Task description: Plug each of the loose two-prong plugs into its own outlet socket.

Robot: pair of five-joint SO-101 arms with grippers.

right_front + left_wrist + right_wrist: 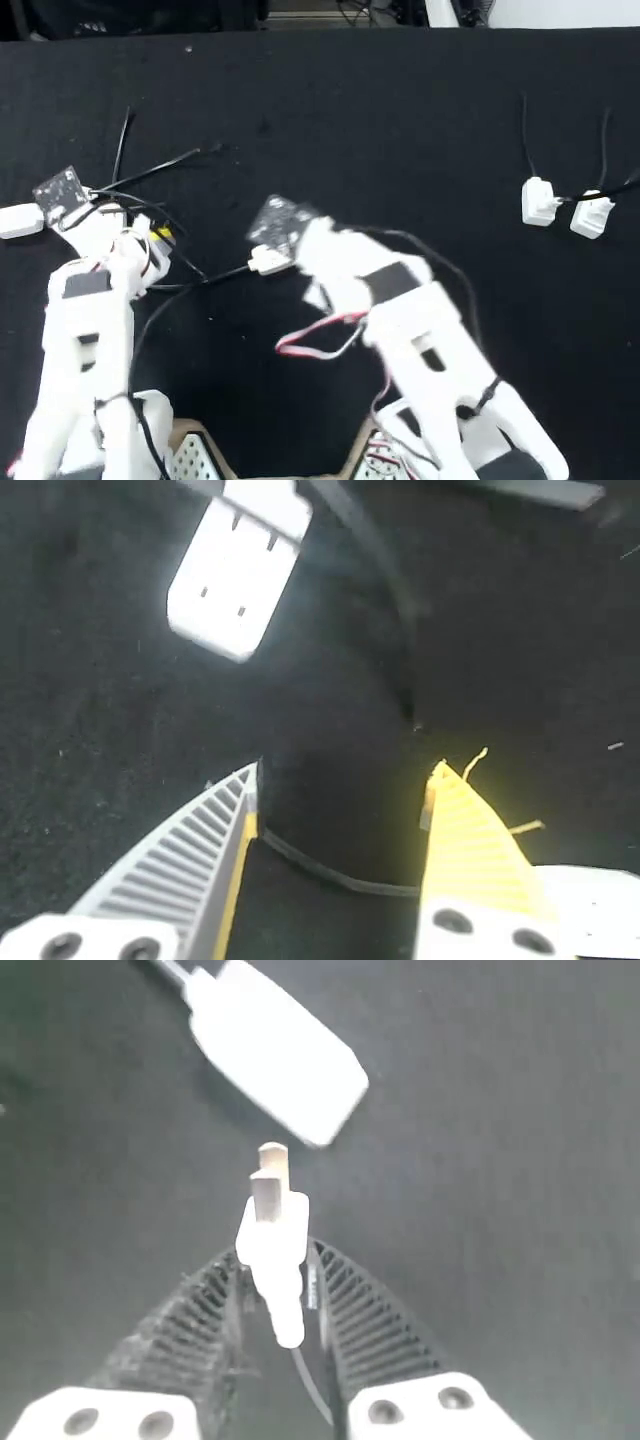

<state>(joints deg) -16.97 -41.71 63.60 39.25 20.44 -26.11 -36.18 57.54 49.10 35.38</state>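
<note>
The right gripper (272,1270) is pinching a white plug (270,1235) by its body. The plug's two prongs are pointing at the white socket (275,1050), which is lying just ahead on the black desk (520,1160), not touching them. Well away from that socket, the left gripper (345,775) is part open and holding nothing, with a second socket (235,575) lying just beyond it.

No text, label, number or sign is legible. The outlet socket (235,575) shows its slots and no readable marking. The plug (272,1245) has a plain white body. The left arm's speckled plate (62,188) and the right arm's speckled plate (280,222) carry a pattern too fine to read.
</note>
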